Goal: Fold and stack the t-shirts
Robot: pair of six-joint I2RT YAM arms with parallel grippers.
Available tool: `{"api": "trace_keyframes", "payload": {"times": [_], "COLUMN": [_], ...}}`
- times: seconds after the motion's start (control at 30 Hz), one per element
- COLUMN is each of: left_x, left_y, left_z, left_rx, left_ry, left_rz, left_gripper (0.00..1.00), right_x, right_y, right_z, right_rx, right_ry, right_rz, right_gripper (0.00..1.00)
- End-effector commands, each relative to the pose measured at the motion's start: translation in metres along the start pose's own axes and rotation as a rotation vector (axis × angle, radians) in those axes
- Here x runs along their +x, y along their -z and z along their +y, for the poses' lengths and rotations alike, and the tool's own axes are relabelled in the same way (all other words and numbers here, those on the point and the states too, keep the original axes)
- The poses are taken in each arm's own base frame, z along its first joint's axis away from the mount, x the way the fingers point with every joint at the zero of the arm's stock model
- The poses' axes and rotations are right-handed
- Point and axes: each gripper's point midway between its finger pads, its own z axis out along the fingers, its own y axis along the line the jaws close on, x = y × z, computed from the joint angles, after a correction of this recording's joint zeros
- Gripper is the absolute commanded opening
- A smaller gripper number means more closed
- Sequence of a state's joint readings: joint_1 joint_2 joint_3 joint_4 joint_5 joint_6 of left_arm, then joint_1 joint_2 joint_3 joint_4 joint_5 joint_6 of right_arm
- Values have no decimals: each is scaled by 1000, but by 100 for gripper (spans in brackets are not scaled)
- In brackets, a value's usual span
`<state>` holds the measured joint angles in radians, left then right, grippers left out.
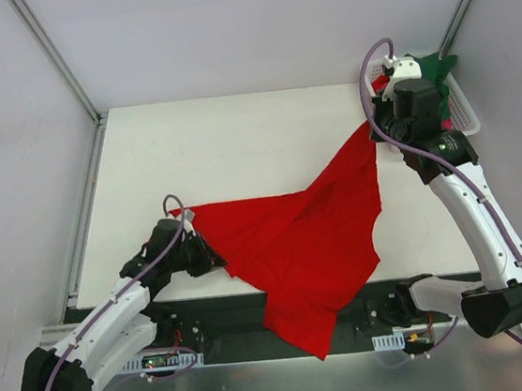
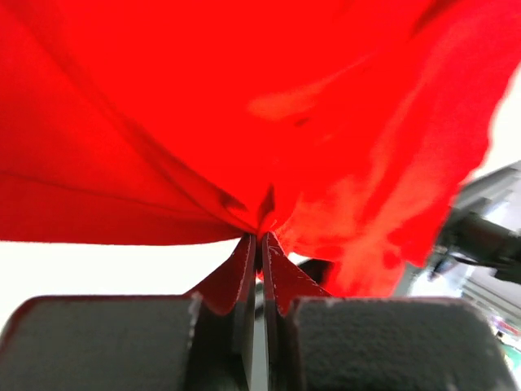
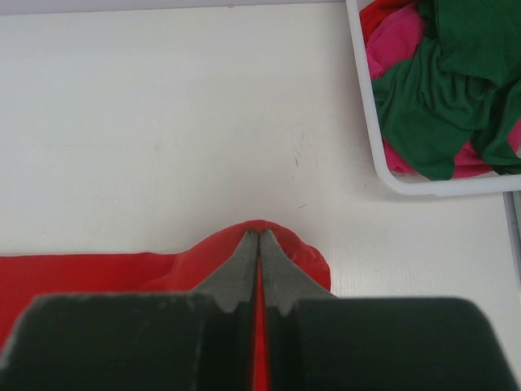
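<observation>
Seen from above, a bright red cloth t-shirt [image 1: 313, 237] sprawls across the white table [image 1: 191, 156], one corner hanging off the near edge. The left wrist view shows the left gripper [image 2: 259, 238] pinching its fabric. In the right wrist view, the right gripper [image 3: 259, 235] is clamped on another fold, near a white slotted plastic basket [image 3: 366, 122].

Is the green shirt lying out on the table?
No, the green shirt is bunched up inside the white basket, tangled with the pink shirt.
</observation>
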<state>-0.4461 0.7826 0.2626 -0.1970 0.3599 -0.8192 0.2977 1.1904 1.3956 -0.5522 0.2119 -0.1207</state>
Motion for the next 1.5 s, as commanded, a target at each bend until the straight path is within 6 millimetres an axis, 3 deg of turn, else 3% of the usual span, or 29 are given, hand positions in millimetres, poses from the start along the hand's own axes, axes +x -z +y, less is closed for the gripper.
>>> {"api": "trace_keyframes", "payload": {"times": [0.0, 0.03, 0.1, 0.13, 0.23, 0.4, 0.5, 0.7, 0.77, 0.83, 1.0, 1.27, 1.47], "left_x": [-33, -45, -50, -58, -63, -48, -22, 26, 32, 36, 26, 23, 24], "left_y": [33, 45, 54, 64, 68, 46, 26, 6, 3, 2, 4, 5, 7], "left_z": [-62, -80, -84, -96, -99, -69, -31, 8, 10, 13, 5, 0, -4], "left_rx": [122, 146, 122, 138, 120, 42, -22, -30, -17, -22, -11, 1, 22], "left_ry": [-116, -144, -179, -201, -227, -201, -174, -96, -86, -83, -94, -102, -97], "left_rz": [-80, -114, -124, -148, -156, -82, -1, 133, 146, 154, 116, 114, 112], "left_gripper": [0, 0, 0, 0, 0, 0, 0, 0, 4, 19, 34, 34, 25], "right_x": [-13, -13, -14, -15, -15, -14, -15, -13, -13, -12, -12, -9, -9], "right_y": [9, 9, 10, 11, 10, 10, 10, 5, 5, 3, 2, 2, 2], "right_z": [-2, -1, -1, -1, -1, -1, -2, 1, 2, 4, 4, 3, 4], "right_rx": [1, -1, -3, -5, -3, -3, 0, -8, -14, -16, -21, -15, -20], "right_ry": [-2, -3, -2, -2, -4, -2, -1, -4, -10, -8, -9, -9, -13], "right_rz": [-57, -56, -58, -60, -60, -58, -60, -49, -50, -45, -43, -39, -37], "right_gripper": [1, 2, 1, 2, 1, 1, 1, 2, 1, 1, 1, 2, 1]}}
